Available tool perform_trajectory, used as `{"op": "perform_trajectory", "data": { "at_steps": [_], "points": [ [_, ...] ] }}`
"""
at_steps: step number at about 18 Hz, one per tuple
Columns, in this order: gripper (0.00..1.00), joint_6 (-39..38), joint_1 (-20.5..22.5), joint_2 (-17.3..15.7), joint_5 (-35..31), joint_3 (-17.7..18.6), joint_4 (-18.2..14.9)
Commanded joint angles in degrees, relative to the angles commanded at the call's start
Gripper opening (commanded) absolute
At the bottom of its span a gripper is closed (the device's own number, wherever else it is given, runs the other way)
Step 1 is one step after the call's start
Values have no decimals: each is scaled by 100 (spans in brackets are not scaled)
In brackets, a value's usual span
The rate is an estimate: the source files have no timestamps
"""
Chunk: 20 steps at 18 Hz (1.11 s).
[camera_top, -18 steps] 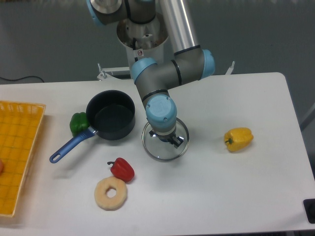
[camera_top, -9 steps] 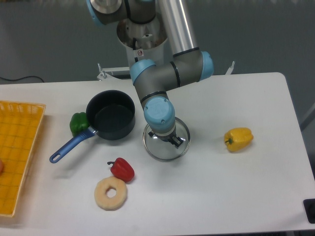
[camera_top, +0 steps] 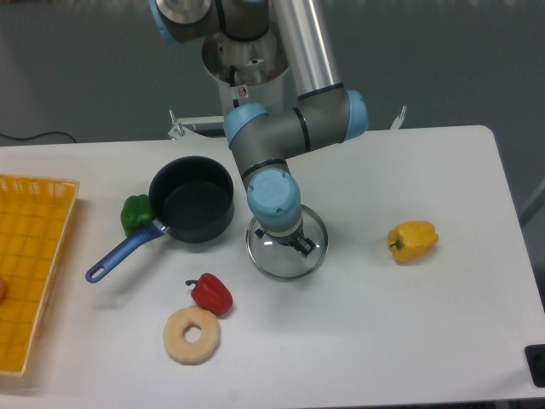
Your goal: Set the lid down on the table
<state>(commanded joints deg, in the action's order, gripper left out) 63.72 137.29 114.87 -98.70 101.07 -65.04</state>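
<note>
The lid [camera_top: 286,256], clear glass with a thin silver rim, lies flat on the white table [camera_top: 409,332] just right of the saucepan. My gripper [camera_top: 297,244] points straight down over the lid's middle, and its dark fingers reach to where the knob sits. The knob itself is hidden under the wrist and fingers. The blue wrist cap covers part of the jaws, but the fingers show on either side, spread open.
A dark saucepan [camera_top: 192,200] with a blue handle stands left of the lid, with a green pepper [camera_top: 135,213] beside it. A red pepper [camera_top: 211,293] and a pale ring [camera_top: 192,335] lie in front. A yellow pepper [camera_top: 412,240] lies to the right. A yellow mesh tray [camera_top: 30,264] is at the far left.
The wrist has stayed in about the same place over the lid. The lid has stayed in about the same spot on the table.
</note>
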Motion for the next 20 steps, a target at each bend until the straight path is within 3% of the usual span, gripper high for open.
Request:
{"op": "perform_trajectory", "data": {
  "at_steps": [9, 12, 20],
  "points": [
    [73, 9, -9, 9, 0, 0, 0],
    [99, 26, 0, -9, 0, -52, 0],
    [100, -97, 26, -483, 44, -527, 53]
  ]
}}
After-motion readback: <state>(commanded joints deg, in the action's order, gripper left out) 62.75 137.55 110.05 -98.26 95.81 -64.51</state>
